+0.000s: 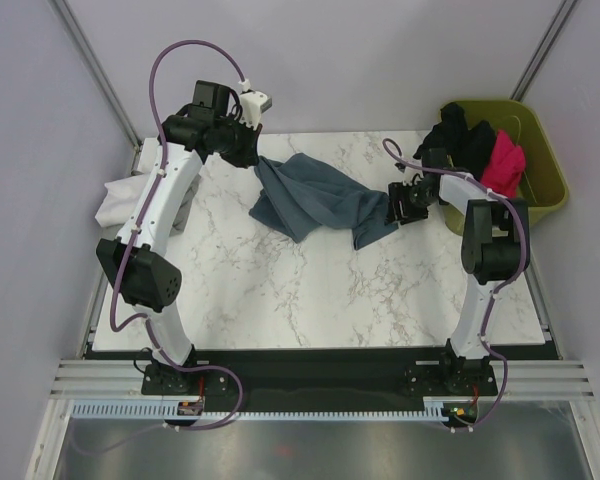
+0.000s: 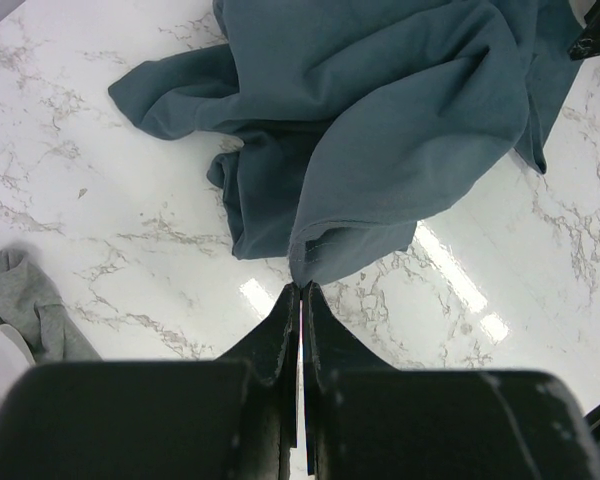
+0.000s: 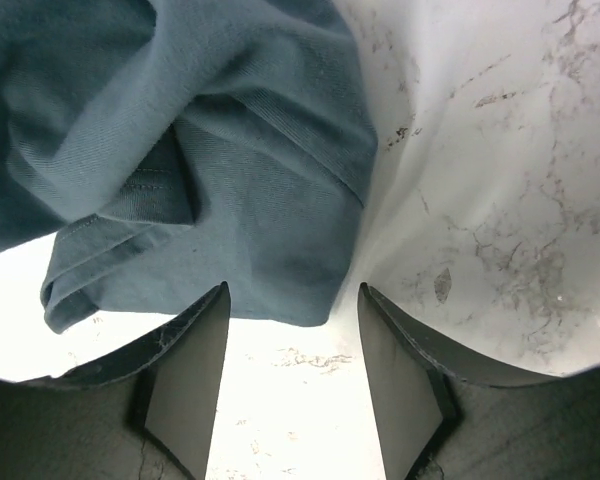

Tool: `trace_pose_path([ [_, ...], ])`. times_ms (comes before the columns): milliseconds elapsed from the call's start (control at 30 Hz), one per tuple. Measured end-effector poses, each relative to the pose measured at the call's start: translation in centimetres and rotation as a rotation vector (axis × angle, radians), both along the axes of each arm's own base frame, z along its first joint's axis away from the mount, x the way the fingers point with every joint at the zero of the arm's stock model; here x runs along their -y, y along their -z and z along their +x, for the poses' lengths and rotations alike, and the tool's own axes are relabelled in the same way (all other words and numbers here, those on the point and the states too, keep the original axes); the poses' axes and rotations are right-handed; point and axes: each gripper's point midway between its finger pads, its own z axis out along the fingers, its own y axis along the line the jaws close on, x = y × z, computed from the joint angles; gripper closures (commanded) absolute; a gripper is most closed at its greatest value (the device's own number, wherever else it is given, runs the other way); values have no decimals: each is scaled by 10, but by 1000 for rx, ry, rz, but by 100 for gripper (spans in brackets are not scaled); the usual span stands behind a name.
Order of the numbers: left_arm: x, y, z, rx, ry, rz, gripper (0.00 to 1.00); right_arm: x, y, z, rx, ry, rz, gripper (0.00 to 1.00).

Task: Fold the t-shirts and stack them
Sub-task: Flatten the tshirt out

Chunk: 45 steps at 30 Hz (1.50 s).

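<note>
A slate blue-grey t-shirt [image 1: 315, 200] lies crumpled across the back middle of the marble table [image 1: 310, 290]. My left gripper [image 1: 252, 160] is shut on its far left corner, and the cloth rises to the pinched fingertips [image 2: 302, 285]. The bulk of the shirt [image 2: 380, 120] spreads out beyond them. My right gripper [image 1: 395, 205] sits at the shirt's right end. Its jaws stand open [image 3: 294, 292], with the hem of the shirt [image 3: 230, 200] just reaching between the tips and touching neither. A black t-shirt [image 1: 460, 135] and a magenta-pink one [image 1: 505, 160] lie in the bin.
The olive-green bin [image 1: 552, 170] stands at the table's back right corner, close behind my right arm. A white and grey bundle of cloth [image 1: 115, 205] hangs at the left table edge, and the grey cloth [image 2: 30, 300] also appears in the left wrist view.
</note>
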Motion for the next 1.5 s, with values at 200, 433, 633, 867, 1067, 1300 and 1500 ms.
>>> trace_pose_path([
  [200,1,3,1,-6,2,-1,98,1,4,-3,-13,-6,-3,63],
  [433,1,5,2,-9,0,2,98,-4,7,0,-47,-15,35,96],
  [633,-5,13,3,-26,-13,10,98,-15,-33,23,26,-70,11,100],
  [867,-8,13,5,-21,-22,13,98,-93,-161,99,414,-222,58,90],
  [1067,-11,15,6,-18,-37,27,98,-196,-143,112,476,-369,101,56],
  [1300,-16,18,8,-20,-55,46,98,-217,-76,51,244,-432,91,56],
  [1500,-17,19,9,-21,-59,50,98,-112,-129,85,321,-224,75,55],
])
